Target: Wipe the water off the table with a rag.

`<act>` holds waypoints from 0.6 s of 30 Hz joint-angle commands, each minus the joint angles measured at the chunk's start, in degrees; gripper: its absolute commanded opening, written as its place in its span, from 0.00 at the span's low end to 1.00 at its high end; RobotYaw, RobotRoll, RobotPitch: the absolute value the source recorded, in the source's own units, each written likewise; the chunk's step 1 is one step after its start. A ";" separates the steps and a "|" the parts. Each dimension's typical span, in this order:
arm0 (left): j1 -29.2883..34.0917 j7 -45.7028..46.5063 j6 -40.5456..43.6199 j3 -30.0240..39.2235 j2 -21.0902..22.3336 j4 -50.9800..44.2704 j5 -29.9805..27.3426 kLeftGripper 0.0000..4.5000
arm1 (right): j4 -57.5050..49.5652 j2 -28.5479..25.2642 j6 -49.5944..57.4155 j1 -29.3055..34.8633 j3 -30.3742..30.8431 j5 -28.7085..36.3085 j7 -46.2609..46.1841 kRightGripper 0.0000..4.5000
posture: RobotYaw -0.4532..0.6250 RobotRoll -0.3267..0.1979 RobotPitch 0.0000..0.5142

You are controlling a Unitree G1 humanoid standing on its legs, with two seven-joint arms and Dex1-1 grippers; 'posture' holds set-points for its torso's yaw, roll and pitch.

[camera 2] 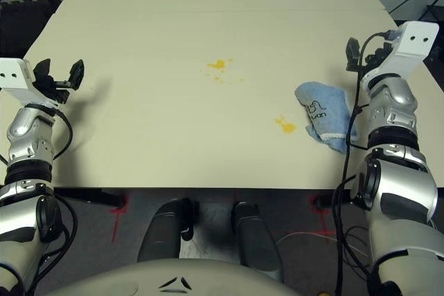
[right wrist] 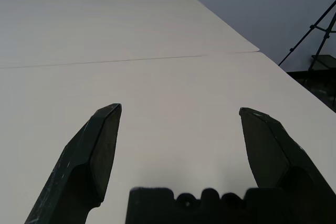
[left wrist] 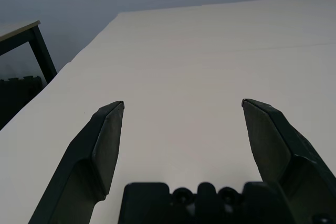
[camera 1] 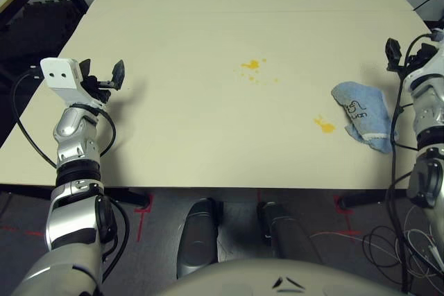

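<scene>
"How are the task's things looking?"

"Left of the rag (camera 1: 362,110), yellow-orange water is lying in splashes and small droplets on the pale cream table (camera 1: 187,123), whose thin seam is running beyond the rag. The rag itself is lying rumpled, light blue with a white hem and a dark printed mark."

"And the count?"

"Two main patches of water: the far patch (camera 1: 251,65), farther left of the rag and beyond it, is having droplets scattered around it; the near patch (camera 1: 324,125) is sitting just left of the rag. One rag, one work table, two claws."

"What are the claws doing?"

"Well left of the rag, the left gripper (camera 1: 102,75) is hovering spread and empty. Beyond the rag, to its right, the right gripper (camera 2: 366,53) is also standing wide apart, grasping nothing."

"Anything around, or in the way?"

"Far left of the rag, another table (left wrist: 16,30) is standing. A black cable (camera 2: 345,164) along the right arm is crossing in front of the rag's right edge. Beyond the rag, farther right, a thin black stand (right wrist: 315,27) is rising."
</scene>
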 commanded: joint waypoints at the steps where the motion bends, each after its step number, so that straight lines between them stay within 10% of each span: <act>1: 0.85 0.36 0.85 0.32 -0.31 -0.57 -0.58 1.00 | 1.11 0.06 0.13 -0.21 0.34 -0.38 0.37 0.99 | 0.57 0.62 0.36; 18: -1.88 -6.88 2.92 -0.49 -0.09 -2.19 -3.01 1.00 | -0.27 -0.01 0.73 0.82 0.18 -0.06 0.75 0.99 | 0.55 0.62 0.36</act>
